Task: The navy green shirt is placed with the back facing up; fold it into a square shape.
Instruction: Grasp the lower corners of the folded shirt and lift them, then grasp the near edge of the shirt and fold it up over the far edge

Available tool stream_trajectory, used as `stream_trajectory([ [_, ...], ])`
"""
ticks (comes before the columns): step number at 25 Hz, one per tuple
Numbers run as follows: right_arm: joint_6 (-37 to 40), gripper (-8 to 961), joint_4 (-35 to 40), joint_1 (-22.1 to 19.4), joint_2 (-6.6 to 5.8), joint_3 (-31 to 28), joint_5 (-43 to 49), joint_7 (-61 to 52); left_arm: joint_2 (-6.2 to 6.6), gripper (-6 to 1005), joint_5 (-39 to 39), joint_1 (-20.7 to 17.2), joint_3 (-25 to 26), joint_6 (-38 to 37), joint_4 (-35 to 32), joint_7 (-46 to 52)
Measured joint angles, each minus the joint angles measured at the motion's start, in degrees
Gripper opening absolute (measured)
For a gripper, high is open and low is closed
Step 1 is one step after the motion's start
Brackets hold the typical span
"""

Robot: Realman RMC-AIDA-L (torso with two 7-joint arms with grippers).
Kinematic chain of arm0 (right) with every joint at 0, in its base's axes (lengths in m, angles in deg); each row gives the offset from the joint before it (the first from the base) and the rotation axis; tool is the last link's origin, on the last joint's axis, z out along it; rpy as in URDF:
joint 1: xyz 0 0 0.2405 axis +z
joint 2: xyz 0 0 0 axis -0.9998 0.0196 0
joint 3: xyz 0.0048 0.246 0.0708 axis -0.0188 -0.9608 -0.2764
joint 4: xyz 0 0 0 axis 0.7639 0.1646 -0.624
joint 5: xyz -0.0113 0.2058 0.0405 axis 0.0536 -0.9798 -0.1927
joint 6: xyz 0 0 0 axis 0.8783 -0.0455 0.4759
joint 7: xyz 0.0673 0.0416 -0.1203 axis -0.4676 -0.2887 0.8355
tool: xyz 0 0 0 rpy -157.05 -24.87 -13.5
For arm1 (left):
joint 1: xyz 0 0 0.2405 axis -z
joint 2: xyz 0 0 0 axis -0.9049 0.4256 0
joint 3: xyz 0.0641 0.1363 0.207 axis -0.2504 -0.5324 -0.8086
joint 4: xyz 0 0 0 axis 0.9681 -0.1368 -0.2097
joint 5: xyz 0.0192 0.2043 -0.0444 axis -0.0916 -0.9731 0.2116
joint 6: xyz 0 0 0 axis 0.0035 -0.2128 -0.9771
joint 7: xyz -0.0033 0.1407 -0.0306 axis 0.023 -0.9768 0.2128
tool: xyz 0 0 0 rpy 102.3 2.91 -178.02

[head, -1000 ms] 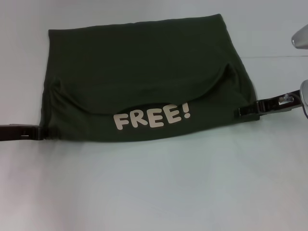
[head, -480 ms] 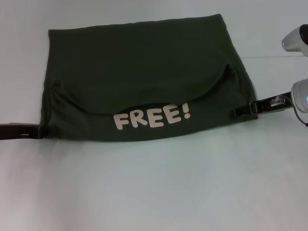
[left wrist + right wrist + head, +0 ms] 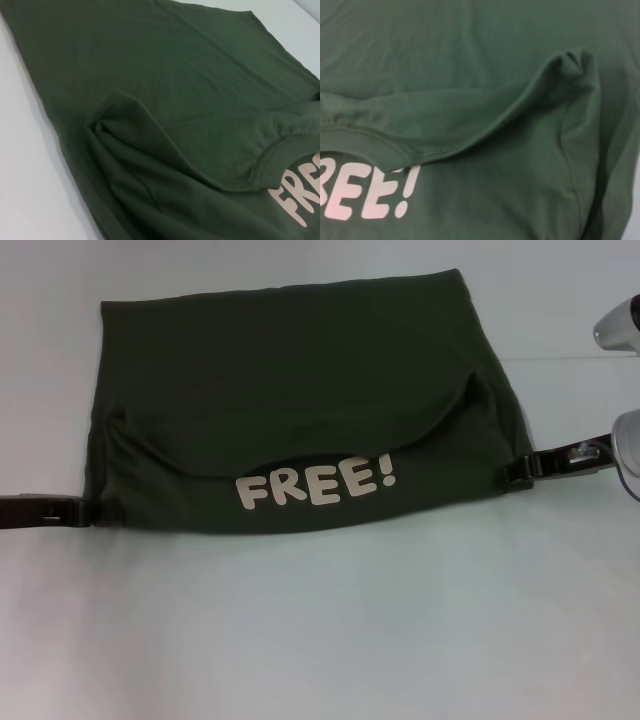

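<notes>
The dark olive-green shirt (image 3: 300, 370) lies folded into a wide band on the white table. Its upper layer is folded down, and a white "FREE!" print (image 3: 315, 483) shows below the curved fold edge near the front. My left gripper (image 3: 90, 512) sits low at the shirt's front left corner. My right gripper (image 3: 512, 472) sits at the shirt's right edge, just touching or just off it. The left wrist view shows the shirt (image 3: 175, 75) with a bunched fold. The right wrist view shows the shirt (image 3: 445, 50) with a pinched peak and part of the print (image 3: 370, 195).
The white table (image 3: 320, 640) extends in front of the shirt and to both sides. Silver parts of my right arm (image 3: 620, 325) show at the right border.
My right gripper has come down a little and partly closed at the shirt's right edge. My left gripper has barely moved. The shirt lies as before.
</notes>
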Motion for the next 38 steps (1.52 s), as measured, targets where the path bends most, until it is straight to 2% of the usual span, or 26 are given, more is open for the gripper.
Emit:
stream_trajectory([
  [5,-0.1,401,0.0,-0.4,-0.38,-0.1,0.0,-0.1,0.00,52,0.0,0.0,0.0,0.1,0.0,0.0],
  [8,-0.1,158,0.0,-0.4,-0.37,-0.1,-0.1,0.2,0.00,52,0.0,0.0,0.0,0.1,0.0,0.0],
  [13,0.3,31,0.7,-1.0,-0.31,-0.2,-0.5,0.5,0.33,52,0.0,0.1,0.0,-0.8,0.0,0.1],
  [16,3.6,37,3.4,-2.6,-0.38,-0.4,-2.5,2.1,1.14,52,0.0,0.1,1.0,-3.9,0.1,0.3],
  [19,8.3,44,8.6,-5.8,-0.18,-0.8,-5.7,4.1,2.78,52,-0.5,-0.2,3.4,-9.0,0.1,0.3],
  [20,9.8,46,10.7,-7.1,0.01,-0.9,-6.5,4.6,2.78,52,-0.5,-0.2,3.4,-9.0,0.1,0.3],
  [24,15.4,54,15.8,-11.4,0.38,-1.2,-9.4,6.8,4.39,52,-0.9,-0.8,5.0,-14.3,0.0,0.4],
  [29,26.5,65,17.2,-16.0,0.08,-6.1,-14.3,14.9,5.90,52,-1.6,-1.5,5.9,-21.9,-0.5,0.2],
  [31,31.4,69,18.0,-18.0,0.25,-9.5,-15.3,18.6,6.04,53,-2.1,-1.6,5.9,-24.0,-1.1,0.2],
  [32,34.2,71,18.7,-19.4,0.56,-11.4,-15.7,20.4,6.12,53,-3.4,-2.0,6.2,-27.9,-2.7,0.3],
  [34,38.1,75,20.1,-21.4,1.18,-14.3,-16.0,22.8,6.16,52,-3.9,-2.3,6.6,-30.2,-3.3,0.3],
  [38,43.6,83,20.9,-24.7,1.48,-16.1,-16.1,25.0,6.69,52,-4.8,-3.0,7.5,-36.1,-4.0,0.2],
])
